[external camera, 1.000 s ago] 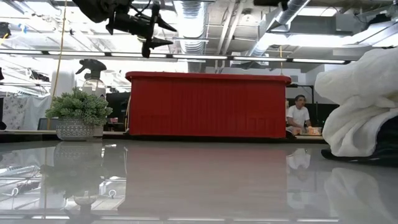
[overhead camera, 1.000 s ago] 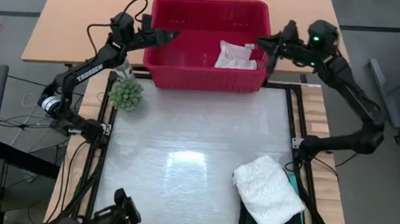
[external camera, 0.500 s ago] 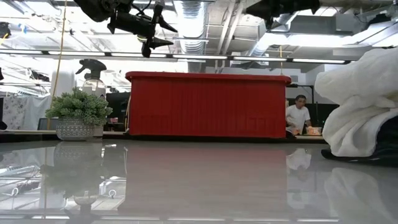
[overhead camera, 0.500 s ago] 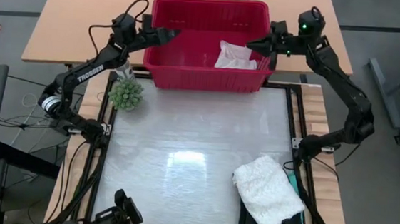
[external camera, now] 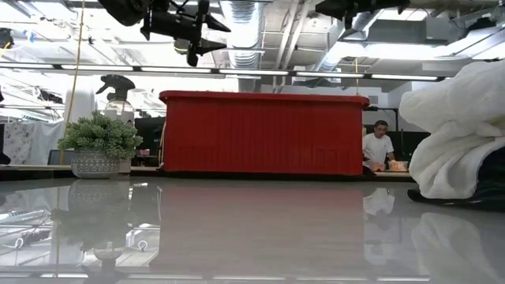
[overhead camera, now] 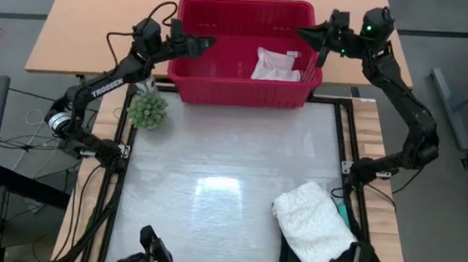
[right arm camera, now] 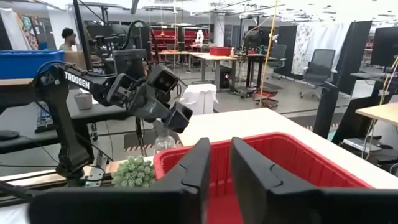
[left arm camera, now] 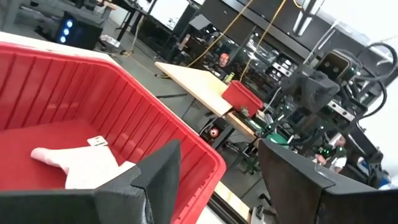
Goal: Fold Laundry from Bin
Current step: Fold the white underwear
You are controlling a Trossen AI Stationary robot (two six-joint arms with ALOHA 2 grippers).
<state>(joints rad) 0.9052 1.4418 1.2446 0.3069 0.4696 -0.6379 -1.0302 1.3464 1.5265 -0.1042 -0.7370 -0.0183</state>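
Observation:
The red bin point(overhead camera: 221, 88) stands at the table's far edge. One small white cloth point(overhead camera: 274, 65) lies on its floor at the right; the left wrist view shows this cloth point(left arm camera: 87, 168) too. My left gripper point(overhead camera: 206, 43) hovers open over the bin's left rim, pointing level toward the table's right. My right gripper point(overhead camera: 302, 33) hovers over the bin's right end, pointing left, with only a narrow gap between its fingers point(right arm camera: 216, 146) and nothing in it. The white lacy top point(overhead camera: 314, 225) lies folded at the near right, on teal and black garments.
A small potted plant point(overhead camera: 147, 109) and a spray bottle point(external camera: 118, 95) stand left of the bin. The middle of the white table mat point(overhead camera: 223, 164) is bare. A person point(external camera: 379, 146) sits in the room behind the table.
My right gripper has swung toward the table's far edge above the bin's right end, and its wrist has turned. My left gripper has crept a little toward the table's right, over the bin's left rim. The white cloth in the bin has not moved.

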